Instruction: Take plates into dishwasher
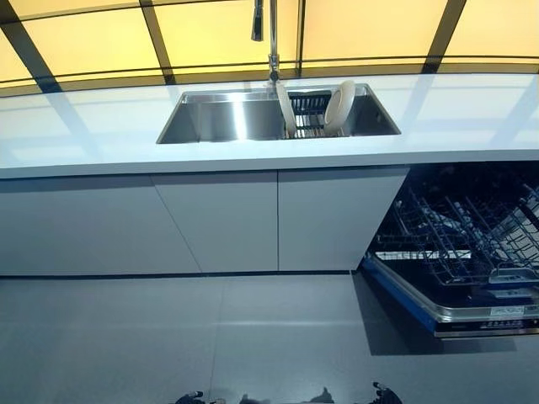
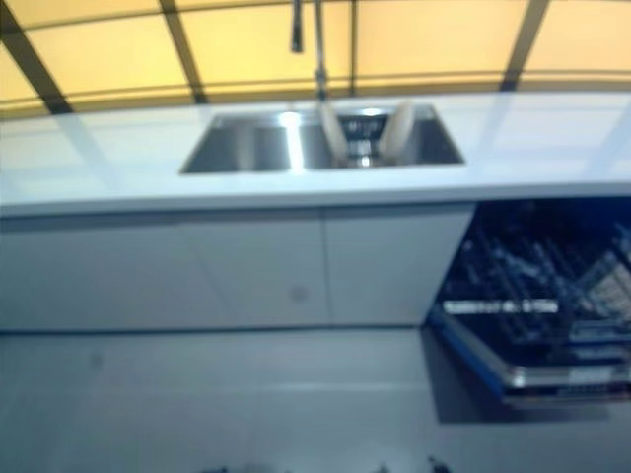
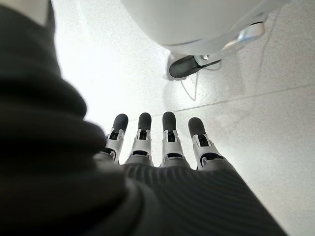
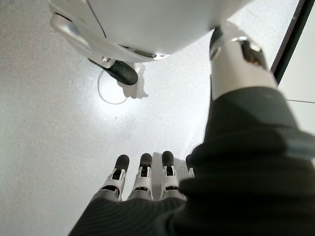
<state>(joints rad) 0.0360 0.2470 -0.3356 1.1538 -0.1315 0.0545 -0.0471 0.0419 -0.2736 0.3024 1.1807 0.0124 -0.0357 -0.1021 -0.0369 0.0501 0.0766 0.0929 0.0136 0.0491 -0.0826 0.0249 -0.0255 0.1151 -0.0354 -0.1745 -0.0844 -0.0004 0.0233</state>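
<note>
Two pale plates [image 1: 340, 107] stand on edge in a dark rack [image 1: 310, 114] in the right half of the steel sink [image 1: 219, 118]. The left one [image 1: 286, 109] leans left, rim up; the right one tilts right, its face turned toward the camera. Their long axes run roughly upright, rims clear of each other at the top. A tap [image 1: 271, 38] rises behind the sink, just left of the plates. The sink is set in a white tabletop [image 1: 84, 135] over plain cupboard fronts [image 1: 215, 220]. To the right, below the tabletop, the dishwasher [image 1: 455, 244] is open, its wire rack [image 1: 472, 231] pulled out over the grey floor [image 1: 168, 337].

Left hand [image 3: 157, 140]: fingers straight, released, holding nothing, pointing down at the floor. Right hand [image 4: 142, 179]: the same, fingers loose and empty. Both hands are well apart from the plates.
</note>
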